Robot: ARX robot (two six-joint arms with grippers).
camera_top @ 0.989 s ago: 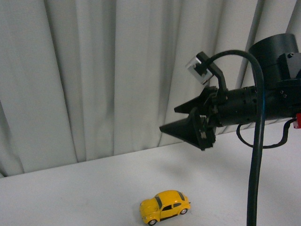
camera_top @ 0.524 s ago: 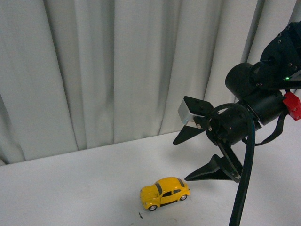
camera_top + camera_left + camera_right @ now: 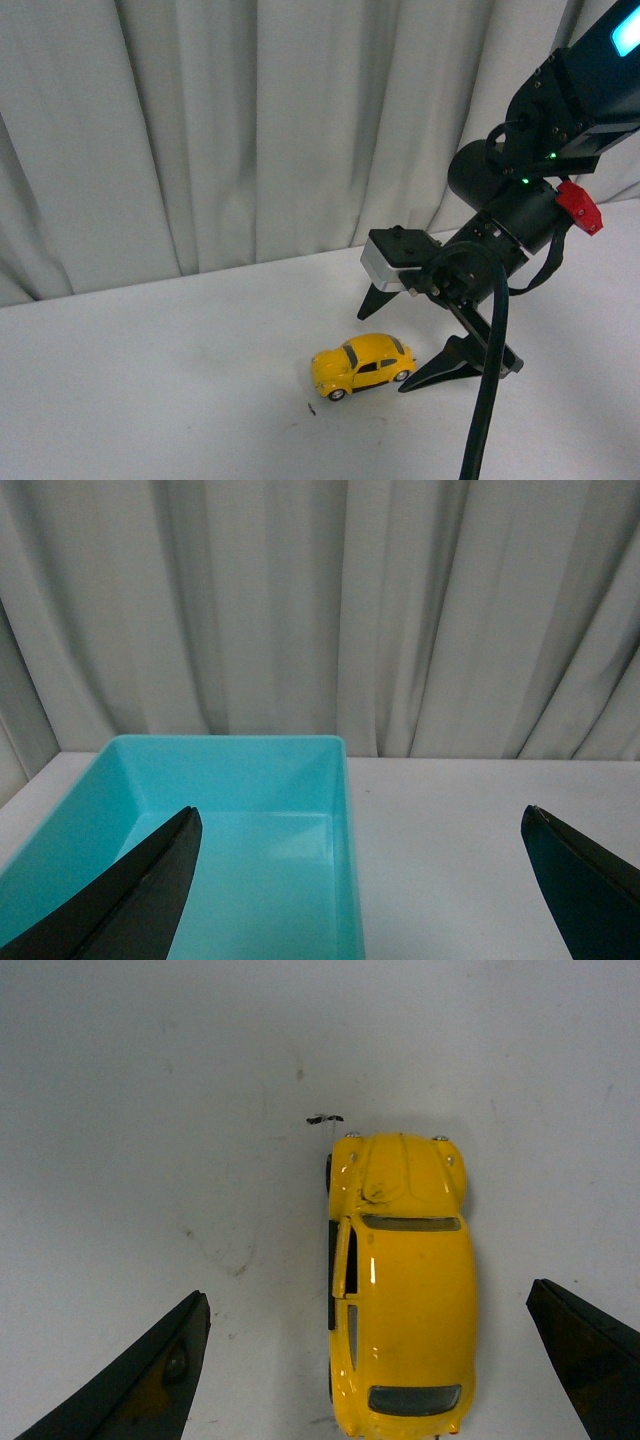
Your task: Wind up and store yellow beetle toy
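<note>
- Yellow beetle toy (image 3: 363,365) sits on its wheels, lower centre of the front frame, on the white table (image 3: 150,390).
- Right gripper (image 3: 380,354) straddles it, 2 fingers spread wide, neither touching.
- Left gripper (image 3: 360,812) gapes too, facing a teal bin (image 3: 240,760).

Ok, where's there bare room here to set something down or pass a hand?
Widest bare patch: the table from the curtain forward to the yellow beetle toy, on the robot's left of it. Also free: the table beside the teal bin, up to the curtain, and the bin's floor. Crowded: around the toy, which the open right gripper straddles.
</note>
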